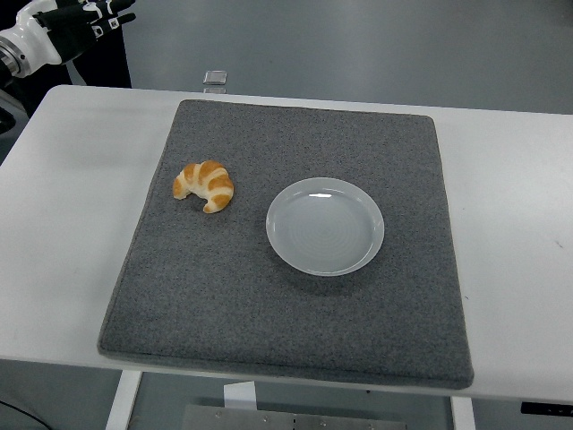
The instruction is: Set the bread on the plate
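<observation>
A golden croissant (pixel 205 184) lies on the left part of a grey mat (pixel 286 305). An empty white plate (pixel 325 226) sits on the mat to the right of the croissant, a short gap between them. My left hand (pixel 67 22) is at the far top-left corner, above and behind the table's far-left edge, far from the croissant, holding nothing. Only part of it shows, at the picture's edge. The right arm is out of view.
The grey mat covers most of the white table (pixel 63 224). A small clear object (pixel 214 79) sits at the table's far edge, behind the mat's left corner.
</observation>
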Controlling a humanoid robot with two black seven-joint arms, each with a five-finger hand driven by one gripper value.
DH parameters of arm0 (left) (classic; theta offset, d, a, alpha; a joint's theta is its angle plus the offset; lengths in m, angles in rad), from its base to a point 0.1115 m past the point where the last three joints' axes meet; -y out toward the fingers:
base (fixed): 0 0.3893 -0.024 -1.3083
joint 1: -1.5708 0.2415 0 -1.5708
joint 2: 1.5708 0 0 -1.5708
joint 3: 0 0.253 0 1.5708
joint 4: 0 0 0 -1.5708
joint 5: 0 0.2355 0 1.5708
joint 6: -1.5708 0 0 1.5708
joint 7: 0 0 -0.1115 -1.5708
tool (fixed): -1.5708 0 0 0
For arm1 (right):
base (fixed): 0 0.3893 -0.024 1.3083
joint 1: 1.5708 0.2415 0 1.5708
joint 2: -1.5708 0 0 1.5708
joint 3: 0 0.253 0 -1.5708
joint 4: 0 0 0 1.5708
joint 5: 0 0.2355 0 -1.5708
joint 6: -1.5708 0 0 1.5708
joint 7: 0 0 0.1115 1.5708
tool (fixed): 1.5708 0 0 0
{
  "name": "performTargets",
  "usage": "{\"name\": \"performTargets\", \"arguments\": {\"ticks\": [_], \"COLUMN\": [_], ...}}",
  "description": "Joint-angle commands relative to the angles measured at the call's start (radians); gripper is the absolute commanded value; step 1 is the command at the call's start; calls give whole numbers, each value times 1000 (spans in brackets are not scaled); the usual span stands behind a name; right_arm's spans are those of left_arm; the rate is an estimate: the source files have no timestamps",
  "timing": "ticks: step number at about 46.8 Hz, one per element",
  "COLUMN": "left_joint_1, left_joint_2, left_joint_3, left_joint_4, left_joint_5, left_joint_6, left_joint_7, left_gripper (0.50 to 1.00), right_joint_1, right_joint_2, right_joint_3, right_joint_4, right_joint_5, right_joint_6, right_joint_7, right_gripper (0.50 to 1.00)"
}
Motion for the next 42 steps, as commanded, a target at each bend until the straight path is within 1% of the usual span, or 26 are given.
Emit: {"name": "performTargets", "arguments": {"ticks": [1,5,8,17,23,25,31,37,42], "left_joint_1": [-1,1,1,10,19,22,54,71,93], "left_joint_2": [68,109,126,154,198,215,226,223,223], "left_joint_3": [2,2,2,2,5,5,5,5,5], "left_joint_4": [-95,-164,-196,-265,-342,-374,-422,-454,-494], "left_joint_5": [47,106,166,363,502,563,680,821,929], "left_joint_6": [0,0,2,2,2,2,6,14,54], "left_joint_7": [-14,-49,-75,-126,-160,-178,-221,-227,-229], "left_gripper": [999,999,999,999,999,999,999,999,996], "right_joint_1": [0,0,0,0,0,0,0,0,0], "right_joint_2": [0,0,0,0,0,0,0,0,0], "right_joint_3": [0,0,0,0,0,0,0,0,0], "right_joint_4": [0,0,0,0,0,0,0,0,0], "right_joint_5": [0,0,0,0,0,0,0,0,0], "right_joint_6": [0,0,0,0,0,0,0,0,0], "right_joint_7": [1,0,1,1,0,0,1,1,0], "right_gripper": [952,952,952,952,952,952,952,952,952]}}
